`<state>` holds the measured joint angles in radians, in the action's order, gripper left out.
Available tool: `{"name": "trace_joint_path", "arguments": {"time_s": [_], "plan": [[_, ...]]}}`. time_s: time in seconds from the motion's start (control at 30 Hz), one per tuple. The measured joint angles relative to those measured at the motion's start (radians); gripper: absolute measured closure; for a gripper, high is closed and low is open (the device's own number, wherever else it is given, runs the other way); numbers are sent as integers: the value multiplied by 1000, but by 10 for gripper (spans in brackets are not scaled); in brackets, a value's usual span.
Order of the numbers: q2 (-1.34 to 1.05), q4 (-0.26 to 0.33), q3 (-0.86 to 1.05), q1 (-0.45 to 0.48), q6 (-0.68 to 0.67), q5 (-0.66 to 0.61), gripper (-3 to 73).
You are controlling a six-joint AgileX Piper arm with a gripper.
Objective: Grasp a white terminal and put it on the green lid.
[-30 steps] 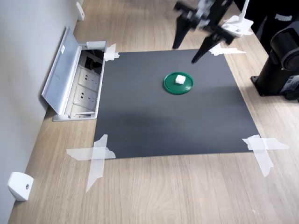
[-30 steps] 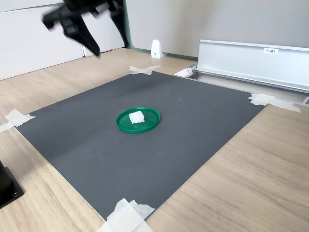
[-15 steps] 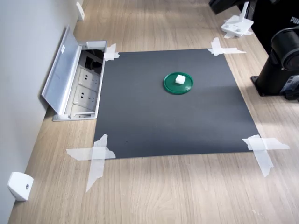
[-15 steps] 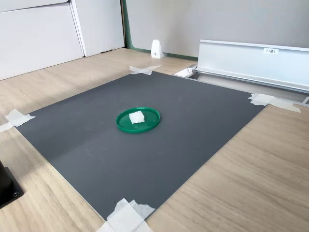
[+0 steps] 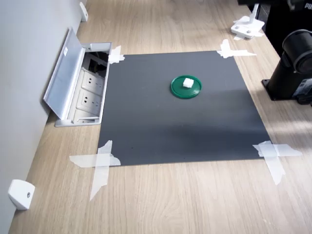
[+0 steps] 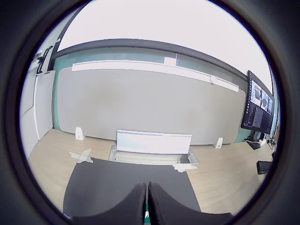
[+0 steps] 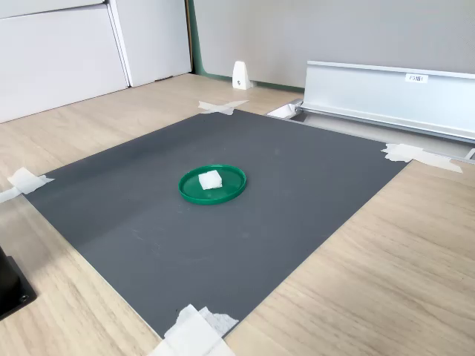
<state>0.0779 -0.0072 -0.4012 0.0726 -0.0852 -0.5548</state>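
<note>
The white terminal (image 5: pixel 187 83) (image 7: pixel 211 179), a tiny white block, lies on the green lid (image 5: pixel 178 90) (image 7: pixel 230 191), a flat round disc near the middle of the black mat. My gripper (image 6: pixel 146 201) shows in the wrist view, and a dark bit of it at the first exterior view's top edge. Its two dark fingers (image 6: pixel 133 206) are pressed together with nothing held, raised high and facing the far wall. A sliver of green shows through the slit between them. The second exterior view does not show the gripper.
The black mat (image 5: pixel 170 126) is taped to the wooden table at its corners. An open socket box with a raised metal lid (image 5: pixel 73 83) (image 7: pixel 386 93) borders one side. The arm's dark base (image 5: pixel 292 68) stands at the first exterior view's right. A white wedge piece (image 5: pixel 20 194) sits by the wall.
One second ago the gripper hung open above the mat near the lid. It has since risen out of the second exterior view and almost out of the first. The terminal and lid have not moved.
</note>
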Motion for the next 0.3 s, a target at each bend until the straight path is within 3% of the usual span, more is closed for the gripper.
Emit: {"name": "trace_joint_path", "arguments": {"time_s": [0.3], "plan": [[-90, 7, 173, 0, 2, 1, 702]]}}
